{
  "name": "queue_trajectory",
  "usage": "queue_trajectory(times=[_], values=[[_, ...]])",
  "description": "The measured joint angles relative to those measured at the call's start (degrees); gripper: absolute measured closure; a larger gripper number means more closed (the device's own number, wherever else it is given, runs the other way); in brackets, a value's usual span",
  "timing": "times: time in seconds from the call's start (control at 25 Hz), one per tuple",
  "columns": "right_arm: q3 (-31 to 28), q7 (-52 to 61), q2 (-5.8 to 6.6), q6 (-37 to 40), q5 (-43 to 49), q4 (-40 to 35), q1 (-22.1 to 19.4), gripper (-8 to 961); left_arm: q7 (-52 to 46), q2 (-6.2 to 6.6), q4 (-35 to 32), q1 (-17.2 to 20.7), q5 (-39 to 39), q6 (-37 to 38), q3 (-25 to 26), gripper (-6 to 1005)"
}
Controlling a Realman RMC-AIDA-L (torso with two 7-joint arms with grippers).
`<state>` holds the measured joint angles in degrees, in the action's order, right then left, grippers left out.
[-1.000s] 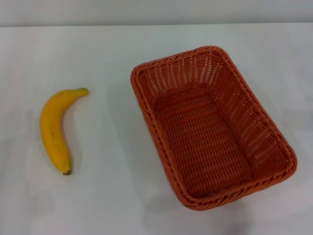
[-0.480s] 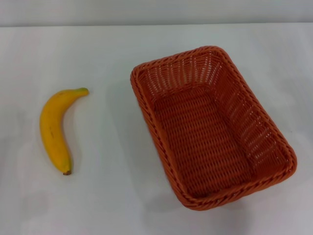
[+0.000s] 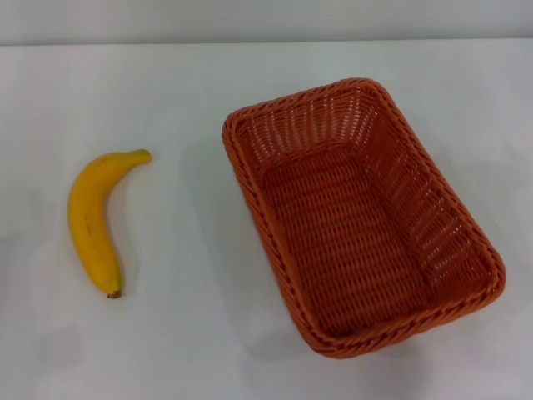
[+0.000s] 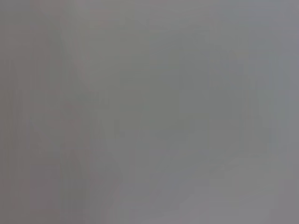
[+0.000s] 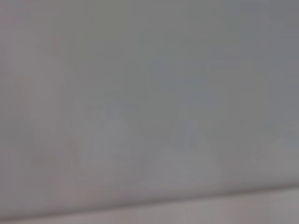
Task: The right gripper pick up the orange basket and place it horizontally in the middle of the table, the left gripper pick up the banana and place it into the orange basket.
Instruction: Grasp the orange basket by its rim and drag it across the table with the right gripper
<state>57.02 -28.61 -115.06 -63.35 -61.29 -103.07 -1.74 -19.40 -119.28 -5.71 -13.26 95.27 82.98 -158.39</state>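
The orange basket (image 3: 358,217) stands empty on the right half of the white table (image 3: 183,92) in the head view, turned at an angle with one short end toward the far side. The yellow banana (image 3: 92,218) lies on the table at the left, its green stem pointing far-right and its brown end toward me. A wide strip of bare table separates the two. Neither gripper nor any part of an arm appears in the head view. The left wrist view shows only a plain grey surface; the right also shows a dark edge line with a paler strip below.
The table's far edge (image 3: 266,42) runs across the top of the head view, with a grey wall behind it. Bare tabletop lies between banana and basket and along the near side.
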Motion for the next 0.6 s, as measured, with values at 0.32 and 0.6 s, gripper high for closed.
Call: queue_trajectory(times=[0.32, 0.6], values=[[0.1, 21.4, 0.22, -17.5, 16.4, -12.2, 5.4, 114, 0.0, 0.04, 0.0, -1.3, 0.0, -0.3, 0.0, 210], [-2.2, 30.6, 0.43, -30.1, 18.6, -12.5, 9.4, 114, 0.0, 0.02, 0.0, -1.6, 0.1, -0.3, 0.0, 210]])
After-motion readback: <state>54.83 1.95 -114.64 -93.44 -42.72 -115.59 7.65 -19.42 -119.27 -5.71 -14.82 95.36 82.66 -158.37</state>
